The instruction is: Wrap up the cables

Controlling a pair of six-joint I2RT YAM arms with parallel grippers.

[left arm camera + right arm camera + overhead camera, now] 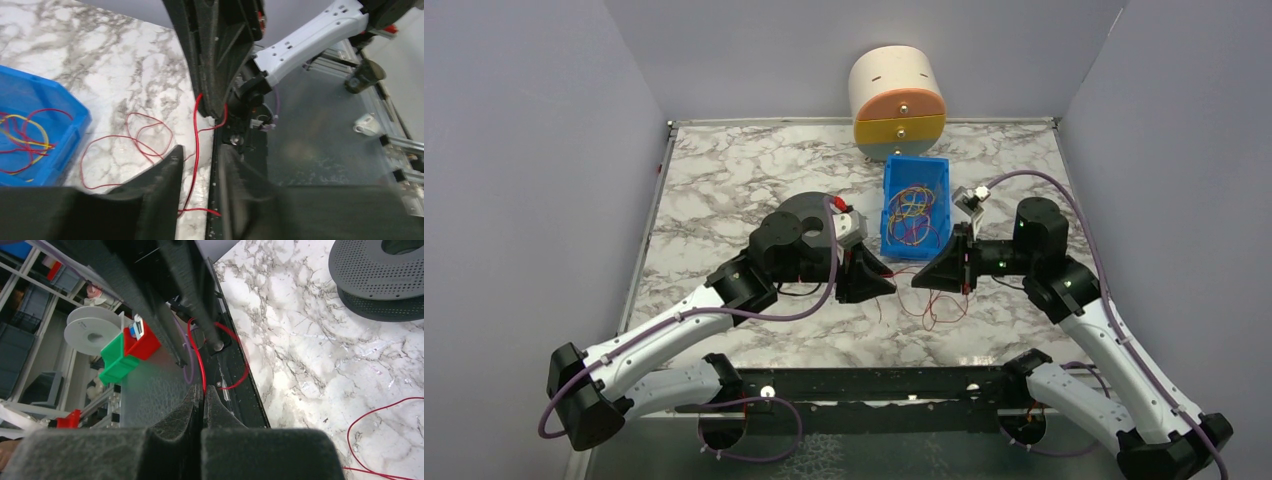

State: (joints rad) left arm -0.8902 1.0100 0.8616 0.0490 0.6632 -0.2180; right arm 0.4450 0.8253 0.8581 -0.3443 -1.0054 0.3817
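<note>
A thin red cable [936, 305] lies in loose loops on the marble table between my two grippers. My right gripper [203, 389] is shut on one stretch of it, and the cable [201, 365] rises out of its fingertips. My left gripper [200, 150] is open, and the cable [196, 135] runs down through the gap between its fingers with the loose end by their base. In the top view the left gripper [881, 284] and the right gripper [923, 277] face each other tip to tip, close together.
A blue bin [891, 236] holding several coloured cables stands just behind the grippers. A black spool [809, 215] sits behind the left arm and also shows in the right wrist view [380, 275]. A round drawer unit [897, 100] stands at the back wall.
</note>
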